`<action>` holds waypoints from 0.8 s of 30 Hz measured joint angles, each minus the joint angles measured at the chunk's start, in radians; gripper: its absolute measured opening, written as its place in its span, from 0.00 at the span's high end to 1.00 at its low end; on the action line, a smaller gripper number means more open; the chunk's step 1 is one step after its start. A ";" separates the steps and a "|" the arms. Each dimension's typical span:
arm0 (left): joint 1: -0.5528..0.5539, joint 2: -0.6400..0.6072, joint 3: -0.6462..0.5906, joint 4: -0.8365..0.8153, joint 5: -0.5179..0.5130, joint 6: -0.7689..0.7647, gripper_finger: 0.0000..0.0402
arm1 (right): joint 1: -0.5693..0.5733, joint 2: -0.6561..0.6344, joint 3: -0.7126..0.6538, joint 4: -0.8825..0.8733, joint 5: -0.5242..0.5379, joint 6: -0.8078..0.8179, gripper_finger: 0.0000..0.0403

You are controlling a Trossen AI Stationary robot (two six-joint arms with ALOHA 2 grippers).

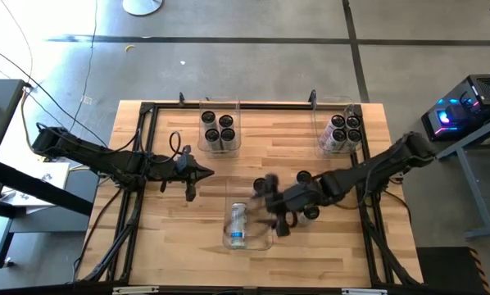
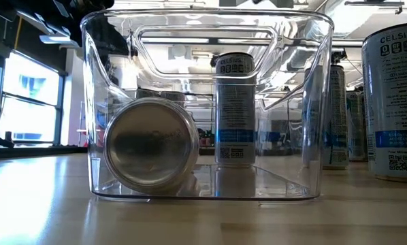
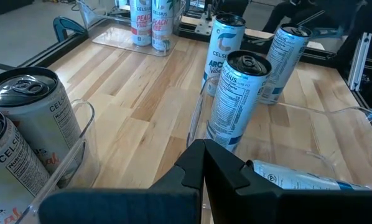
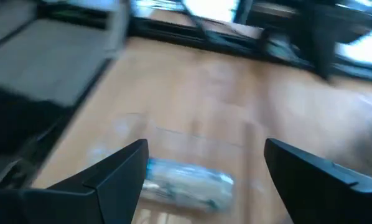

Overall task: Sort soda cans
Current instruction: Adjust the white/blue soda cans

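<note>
can (image 1: 238,224) lying in bin (image 1: 261,243) | upright cans (image 1: 304,177) beside | right claw (image 1: 271,205) open

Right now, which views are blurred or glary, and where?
Right wrist view: motion-blurred throughout, the lying can smeared. High view: right gripper blurred, left arm sharp. Low view: reflections crowd the clear bin. Left wrist view: sharp.

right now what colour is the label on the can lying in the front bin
Silver-white with pale blue on the lying can; the high view shows it best.
</note>
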 joint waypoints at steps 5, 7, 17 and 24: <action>0.000 0.002 0.000 0.008 -0.005 -0.019 1.00 | -0.016 0.098 0.020 0.096 -0.161 -0.225 0.21; 0.000 0.002 0.000 0.007 -0.017 -0.036 1.00 | -0.049 0.141 0.074 0.060 -0.224 -0.274 0.22; 0.000 0.003 0.000 0.000 -0.055 -0.184 1.00 | -0.138 0.409 0.430 -0.429 -0.347 -0.557 0.22; 0.000 0.015 0.000 0.000 -0.108 -0.240 1.00 | -0.137 0.510 0.476 -0.492 -0.351 -0.784 0.22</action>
